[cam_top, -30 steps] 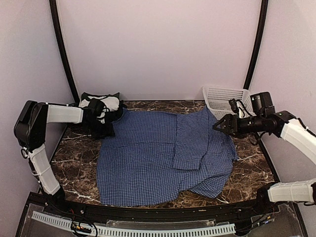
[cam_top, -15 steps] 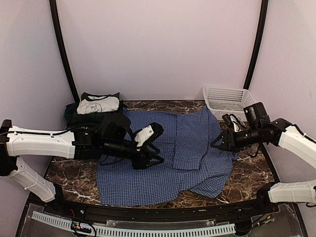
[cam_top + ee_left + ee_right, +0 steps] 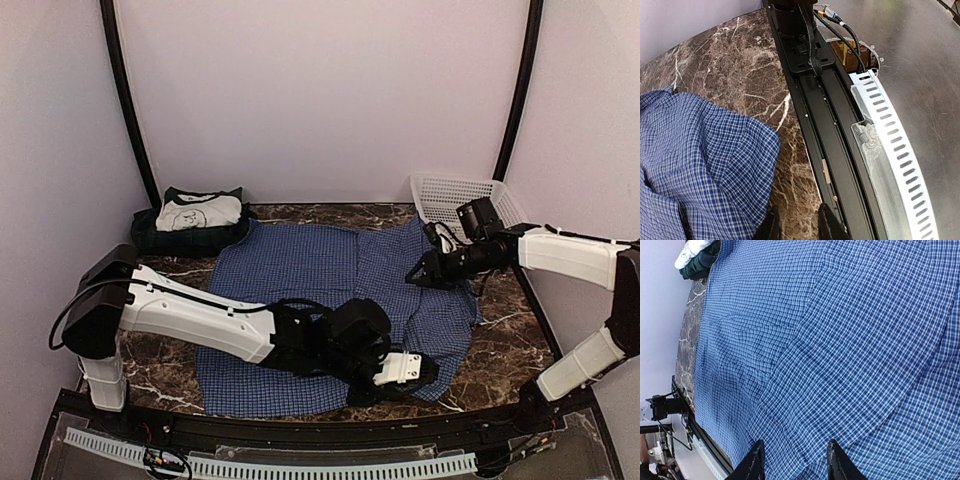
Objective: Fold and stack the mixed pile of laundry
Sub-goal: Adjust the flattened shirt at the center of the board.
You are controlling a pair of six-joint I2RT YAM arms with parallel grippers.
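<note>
Two sets of fingers stand apart, empty, as left gripper [image 3: 426, 372] at 5 o'clock and right gripper [image 3: 411, 278] at 2 o'clock flank the mid-table shirt [image 3: 300, 285], limp, light cloth probably best pinched at its corners.

Plain pale lilac walls [image 3: 320, 100], evenly lit, enclose a dark brown marble counter [image 3: 505, 335] veined in white. Black curved poles [image 3: 125, 100] rise at 10 and 2 o'clock. A black rail [image 3: 300, 430] edges the counter at 6 o'clock.
</note>
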